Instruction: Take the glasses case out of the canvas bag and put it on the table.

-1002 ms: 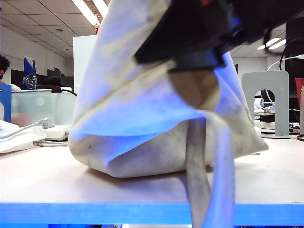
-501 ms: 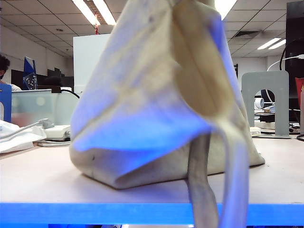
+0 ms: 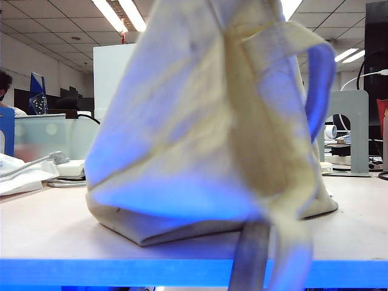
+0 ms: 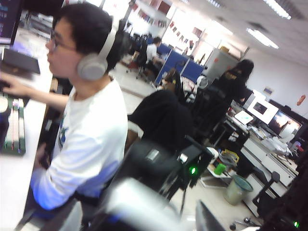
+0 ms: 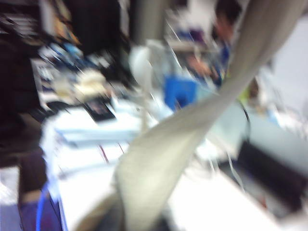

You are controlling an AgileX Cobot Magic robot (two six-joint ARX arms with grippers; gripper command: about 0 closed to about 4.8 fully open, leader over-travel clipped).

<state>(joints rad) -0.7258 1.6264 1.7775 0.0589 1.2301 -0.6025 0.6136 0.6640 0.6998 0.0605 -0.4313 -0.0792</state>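
The canvas bag (image 3: 206,121) stands on the bench (image 3: 48,233) and fills the middle of the exterior view, its top pulled up out of the upper edge and one strap (image 3: 251,257) hanging over the blue front edge at the lower centre. The glasses case shows in no view. The left hand (image 4: 159,211) is only a blurred shape at the lower edge of the left wrist view, and the right hand lies behind a bag strap (image 5: 192,125) in the right wrist view, so I cannot tell how either hand stands
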